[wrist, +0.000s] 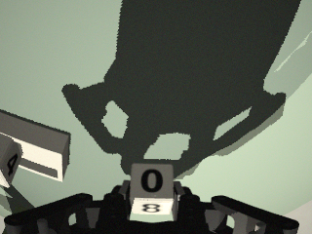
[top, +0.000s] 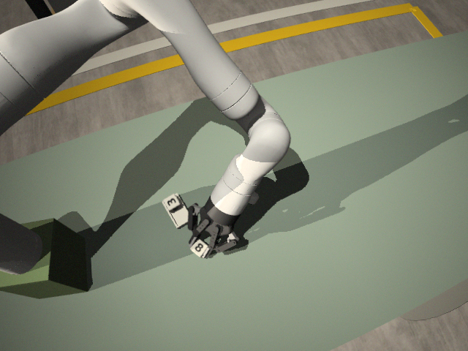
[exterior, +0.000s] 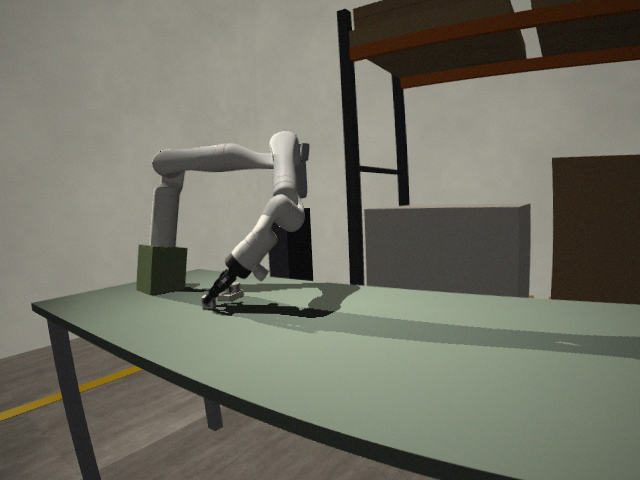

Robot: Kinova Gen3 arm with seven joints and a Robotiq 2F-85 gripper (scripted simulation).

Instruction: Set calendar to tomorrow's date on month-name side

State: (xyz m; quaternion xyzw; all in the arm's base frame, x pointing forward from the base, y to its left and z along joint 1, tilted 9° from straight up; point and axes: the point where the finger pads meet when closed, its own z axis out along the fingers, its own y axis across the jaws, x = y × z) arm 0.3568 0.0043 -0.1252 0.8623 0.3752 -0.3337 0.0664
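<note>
Surface (top: pixel 340 245) (exterior: pixel 413 372) (wrist: pixel 39 58): pale green, smooth, matt. Arm (top: pixel 211 56) (exterior: pixel 206 158): white, smooth, plastic-looking, softly glossy. Jaws (top: pixel 213 238) (exterior: pixel 218 289): dark, matt. Numbered cube (top: pixel 199 248) (wrist: pixel 151 181): smooth, matt. Mounting block, left of the top frame (top: pixel 69 254) (exterior: pixel 161 269): green, matt. Floor (top: pixel 321 53) (exterior: pixel 170 439): streaked grey, wood-like.
</note>
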